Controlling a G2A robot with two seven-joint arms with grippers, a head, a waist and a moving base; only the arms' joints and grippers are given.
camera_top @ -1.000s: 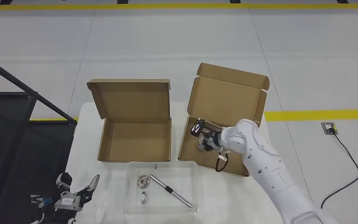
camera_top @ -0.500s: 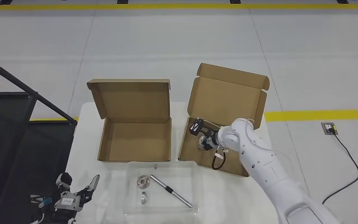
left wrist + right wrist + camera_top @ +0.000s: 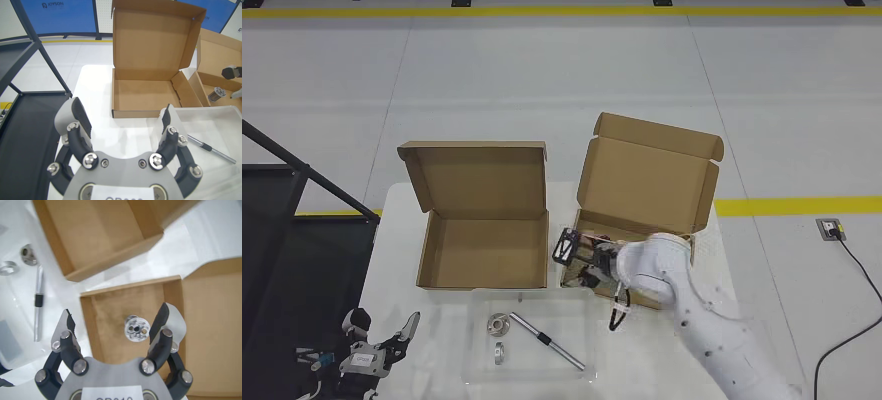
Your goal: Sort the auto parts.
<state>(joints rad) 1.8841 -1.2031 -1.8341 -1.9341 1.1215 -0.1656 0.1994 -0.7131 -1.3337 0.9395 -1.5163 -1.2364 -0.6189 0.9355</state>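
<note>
The right hand point(image 3: 115, 308), released and spread wide, has slid toward 8 o'clock to the 7 o'clock corner of the right box point(image 3: 642, 190). The metal part point(image 3: 137, 328) stands on the box floor beneath it, untouched; the right wrist view shows its drilled top, the left wrist view its side wall.

A grey floor point(image 3: 542, 80) spreads beyond the white table point(image 3: 400, 240), crossed by a yellow line point(image 3: 562, 11) far off and a second line point(image 3: 797, 206) at the right, near a floor socket point(image 3: 830, 229). A black rack point(image 3: 302, 270) stands beside the table. Blue panels point(image 3: 56, 17) and a white pegboard point(image 3: 103, 17) stand behind.
</note>
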